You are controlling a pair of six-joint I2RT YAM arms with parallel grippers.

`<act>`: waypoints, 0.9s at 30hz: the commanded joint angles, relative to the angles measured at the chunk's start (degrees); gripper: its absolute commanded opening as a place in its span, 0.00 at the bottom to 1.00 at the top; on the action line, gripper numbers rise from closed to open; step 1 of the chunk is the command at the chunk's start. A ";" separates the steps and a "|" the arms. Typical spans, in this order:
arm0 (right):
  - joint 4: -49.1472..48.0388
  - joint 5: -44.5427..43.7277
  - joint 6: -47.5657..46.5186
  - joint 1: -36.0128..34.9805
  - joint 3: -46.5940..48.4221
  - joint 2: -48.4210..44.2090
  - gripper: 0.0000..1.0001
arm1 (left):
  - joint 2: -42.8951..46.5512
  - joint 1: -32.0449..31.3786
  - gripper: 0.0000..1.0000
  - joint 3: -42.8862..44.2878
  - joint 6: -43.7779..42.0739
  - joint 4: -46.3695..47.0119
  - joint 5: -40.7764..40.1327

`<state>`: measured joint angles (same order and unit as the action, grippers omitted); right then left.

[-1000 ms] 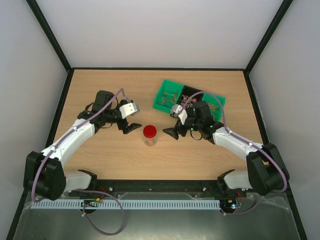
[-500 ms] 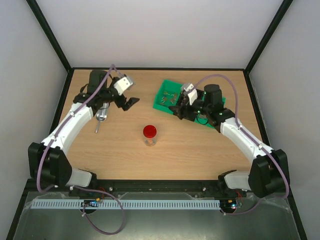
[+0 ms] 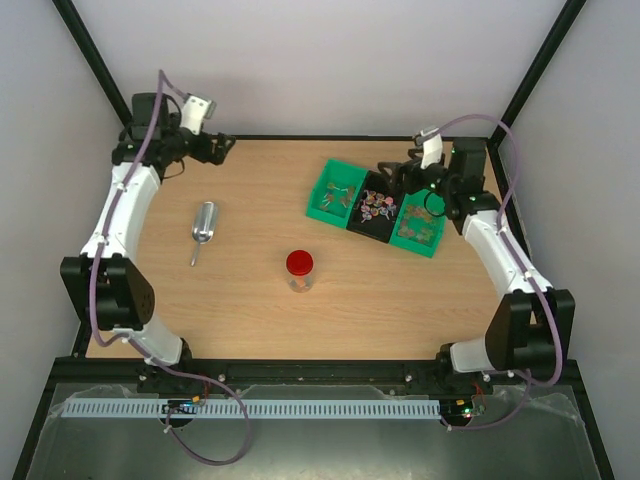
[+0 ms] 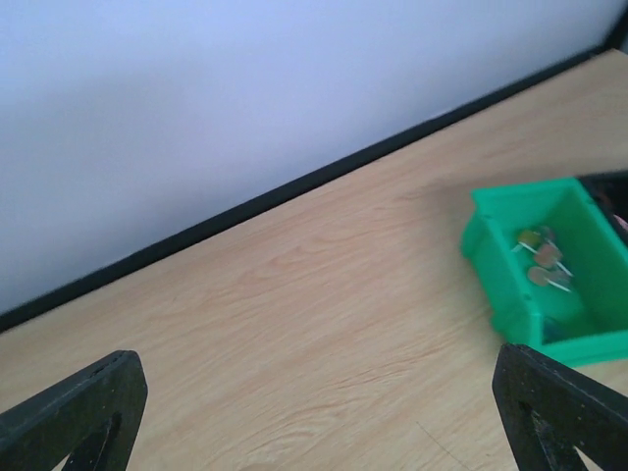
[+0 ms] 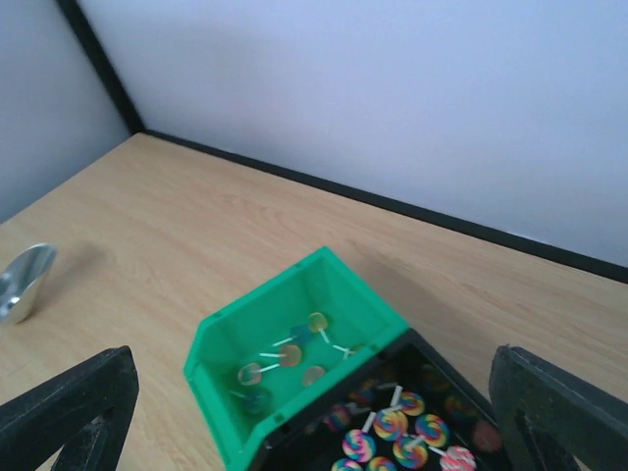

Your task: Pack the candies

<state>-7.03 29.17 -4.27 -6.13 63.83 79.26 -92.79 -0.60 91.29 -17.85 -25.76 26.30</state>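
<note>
Left claw wide open, empty, over light wooden desk. Right claw wide open, empty; small multicoloured wrapped candies in black plastic bin just ahead, below.

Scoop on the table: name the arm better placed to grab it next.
Left, probably. The scoop lies on the left side, nearer the left claw, which is open and empty. The right claw, also open, hangs by the candy bins on the far right.

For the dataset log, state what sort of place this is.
Probably a robotics lab cell: white walls box in a wooden table holding bins of candies, a metal scoop, a red-lidded jar.
</note>
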 commanded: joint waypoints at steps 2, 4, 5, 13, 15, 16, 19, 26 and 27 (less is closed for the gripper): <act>4.13 0.11 5.66 4.63 4.01 2.52 0.99 | -4.52 6.93 1.00 6.10 9.83 -6.59 -0.57; 5.61 -0.05 7.43 6.32 4.88 3.62 0.99 | -6.17 9.50 1.00 7.49 11.92 -8.07 -0.28; 6.29 -0.07 8.47 7.29 5.05 3.96 0.99 | -6.73 10.84 0.99 7.80 13.00 -8.50 0.13; 11.34 1.18 11.75 14.29 1.82 4.58 0.99 | -8.01 16.10 1.00 5.19 15.51 -10.53 -6.23; 12.40 1.06 11.06 15.17 0.04 3.79 0.99 | -6.88 16.20 0.99 2.92 15.01 -10.05 -7.42; 12.80 0.99 10.65 15.45 -0.85 3.24 0.99 | -6.20 16.12 0.99 1.53 14.70 -9.75 -7.67; 14.02 0.90 9.63 15.87 -3.70 1.58 0.99 | -4.33 15.48 0.99 -2.47 14.27 -9.00 -9.52; 13.84 3.76 13.05 15.97 -9.69 -2.02 0.99 | 3.48 6.99 0.99 -15.93 13.53 -2.67 -19.94; 13.45 3.83 13.56 15.97 -10.49 -2.42 0.99 | 3.99 5.91 1.00 -17.13 13.60 -2.48 -21.03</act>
<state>5.58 30.39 6.48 9.58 56.25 80.09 -93.51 9.58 78.30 -3.90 -31.27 11.35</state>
